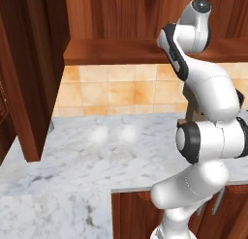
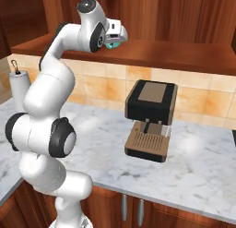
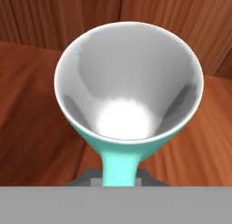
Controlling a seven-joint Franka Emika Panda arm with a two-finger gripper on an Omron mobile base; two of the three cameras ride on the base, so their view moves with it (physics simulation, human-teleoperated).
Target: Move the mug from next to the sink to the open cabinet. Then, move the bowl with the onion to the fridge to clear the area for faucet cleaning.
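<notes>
The teal mug (image 3: 129, 82), white inside, has its mouth facing the hand view. Its handle (image 3: 118, 166) runs down between the fingertips, and my gripper (image 3: 118, 175) is shut on it. In the right base view the gripper (image 2: 113, 40) is up at the open cabinet (image 2: 166, 54), with a bit of the teal mug (image 2: 111, 44) showing just above the shelf board. I cannot tell whether the mug touches the board. The shelf (image 3: 31, 128) and the wood-panelled back wall (image 3: 172, 19) surround the mug. The sink, bowl, onion, fridge and faucet are out of view.
A black and brown coffee machine (image 2: 150, 118) stands on the marble counter (image 2: 198, 162) under the shelf. A grey cylinder with a hook (image 2: 18, 91) stands at the left by the tiled wall. The open cabinet door (image 1: 29, 64) hangs at the left. Base cabinets with silver handles (image 2: 131, 206) are below.
</notes>
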